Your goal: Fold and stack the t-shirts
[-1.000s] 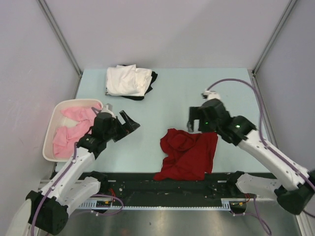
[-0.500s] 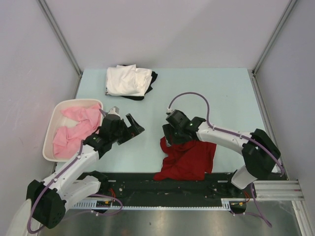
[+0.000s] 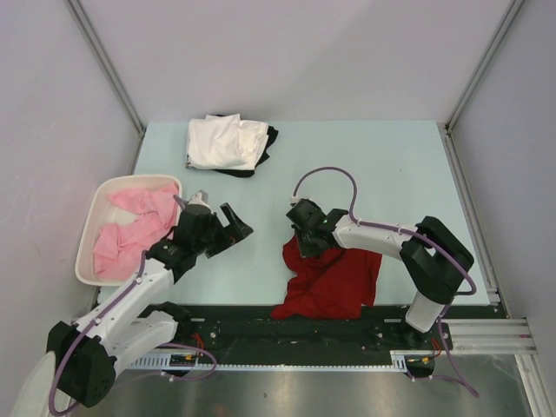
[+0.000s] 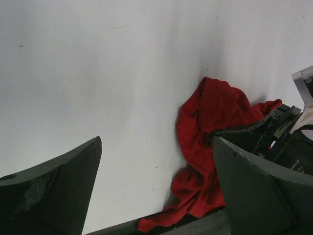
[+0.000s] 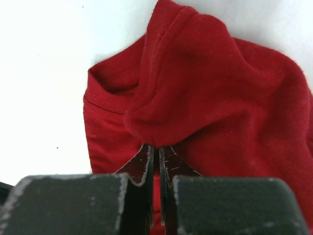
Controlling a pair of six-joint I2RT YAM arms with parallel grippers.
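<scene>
Pale green table (image 3: 373, 165), smooth and matt, boxed in by plain grey walls (image 3: 287, 52); black rail (image 3: 261, 334) along the near edge.

Far left-centre: white shirt (image 3: 221, 142), folded flat, lying over black shirt (image 3: 269, 137), of which only a dark edge shows.

Left edge: white plastic basket (image 3: 85, 248), rounded corners, holding crumpled pink shirts (image 3: 130, 221).

Front centre: red shirt (image 3: 334, 278), soft knit, bunched in loose rounded folds, near corner reaching onto the rail. Ribbed collar seen in the right wrist view, just left of the pinch point.

Right gripper (image 3: 304, 250): down on the far left part of the red shirt, fingers pressed together on a raised ridge of red cloth, arm stretched low across the cloth's far edge.

Left gripper (image 3: 230, 228): between basket and red shirt, jaws spread wide, holding nothing, apart from the cloth, bare table in between. Red shirt in its wrist view to the right, partly hidden behind one finger.
</scene>
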